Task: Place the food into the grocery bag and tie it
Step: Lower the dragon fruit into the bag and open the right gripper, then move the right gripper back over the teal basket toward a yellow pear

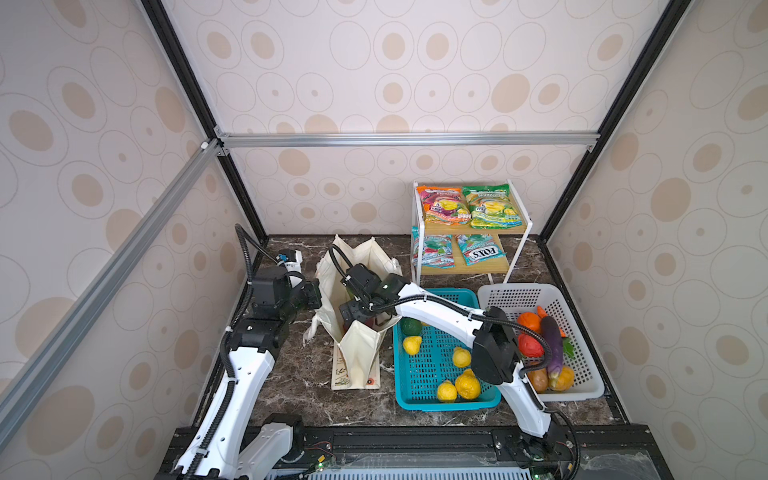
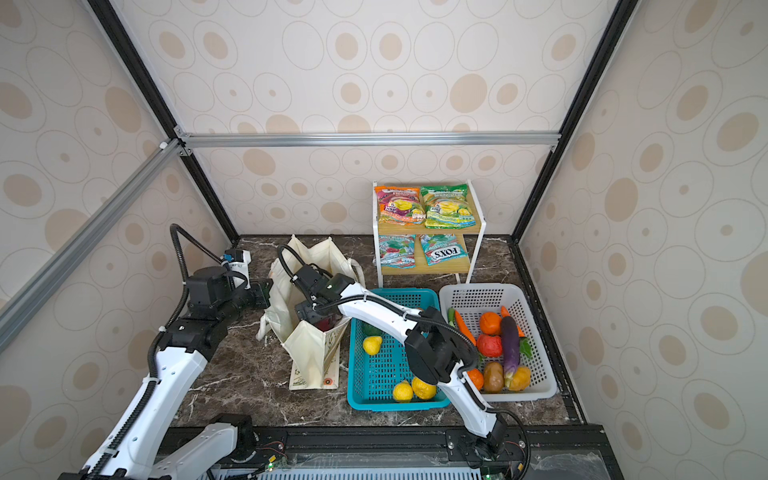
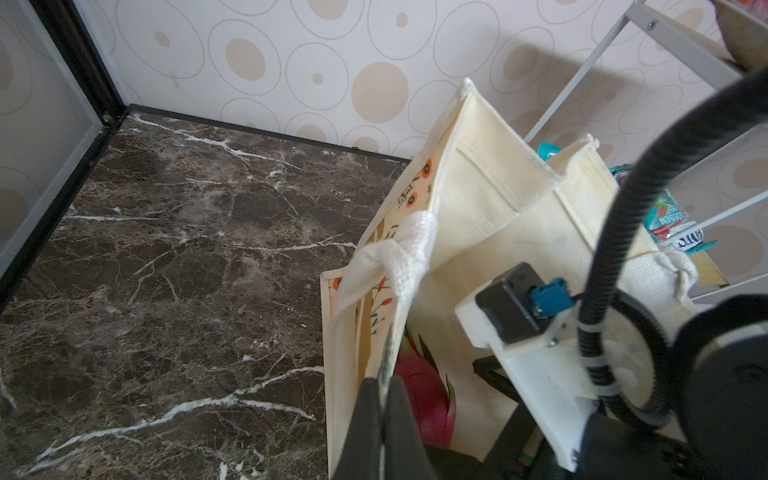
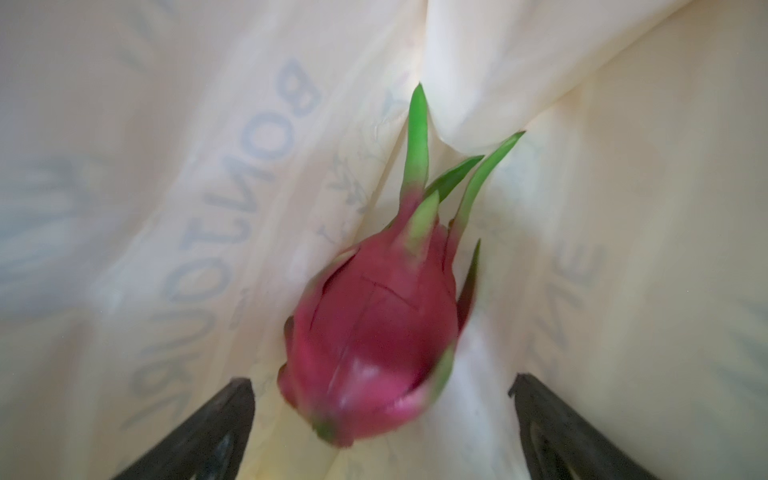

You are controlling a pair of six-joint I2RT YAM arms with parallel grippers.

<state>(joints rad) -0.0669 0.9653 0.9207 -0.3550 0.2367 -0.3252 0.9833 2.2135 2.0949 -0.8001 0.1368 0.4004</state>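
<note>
The grocery bag (image 1: 360, 353) (image 2: 309, 351) stands open left of the baskets, cream inside (image 3: 478, 187). My left gripper (image 3: 385, 388) (image 1: 316, 294) is shut on the bag's left rim. My right gripper (image 4: 380, 380) (image 1: 360, 319) reaches down into the bag, open, its black fingers (image 4: 216, 415) wide apart. The pink dragon fruit (image 4: 374, 332) (image 3: 428, 395) lies loose on the bag's bottom between them, touching neither. Several yellow lemon-like fruits (image 1: 461, 356) sit in the teal basket. A purple eggplant (image 1: 552, 345) lies in the white basket. The orange packet (image 1: 442, 204) and the green packet (image 1: 492, 205) lie on the rack's top shelf.
The teal basket (image 1: 436, 405) touches the bag's right side, with the white basket (image 1: 582, 390) of mixed vegetables beyond it. A white wire rack (image 1: 419, 232) stands at the back, teal FOXS packets (image 1: 478, 249) on its lower shelf. Bare marble (image 3: 166, 249) lies left of the bag.
</note>
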